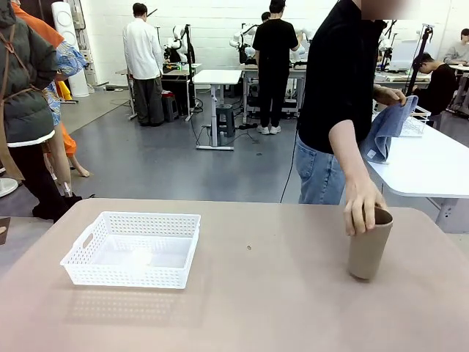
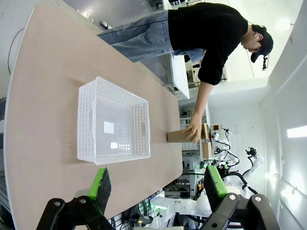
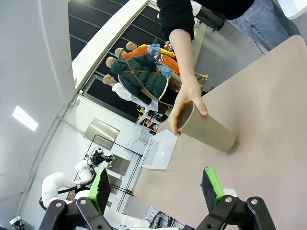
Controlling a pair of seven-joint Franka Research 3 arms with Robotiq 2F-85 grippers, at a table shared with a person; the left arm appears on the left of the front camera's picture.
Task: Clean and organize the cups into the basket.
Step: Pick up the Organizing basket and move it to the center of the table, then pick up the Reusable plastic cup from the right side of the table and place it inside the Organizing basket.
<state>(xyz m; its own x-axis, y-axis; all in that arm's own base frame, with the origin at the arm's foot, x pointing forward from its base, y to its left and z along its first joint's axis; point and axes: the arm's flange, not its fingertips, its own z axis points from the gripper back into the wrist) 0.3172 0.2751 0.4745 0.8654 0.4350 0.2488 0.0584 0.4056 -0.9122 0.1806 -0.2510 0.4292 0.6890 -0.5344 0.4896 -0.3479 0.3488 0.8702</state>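
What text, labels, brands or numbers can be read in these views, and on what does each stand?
None can be read.
cup: plain tan, no print showing.
basket: no print on its walls; pale patch on its floor, too small to tell label from glare.
blue cloth in the person's hand: small pale tag, too blurred to read.

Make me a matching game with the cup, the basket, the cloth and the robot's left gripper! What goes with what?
1 cup
2 basket
3 cloth
4 left gripper

A white, left part of the table
B blue, held off the table
C open, nothing between its fingers
D tan, the person's hand on its rim

Pairs: 1-D, 2-A, 3-B, 4-C
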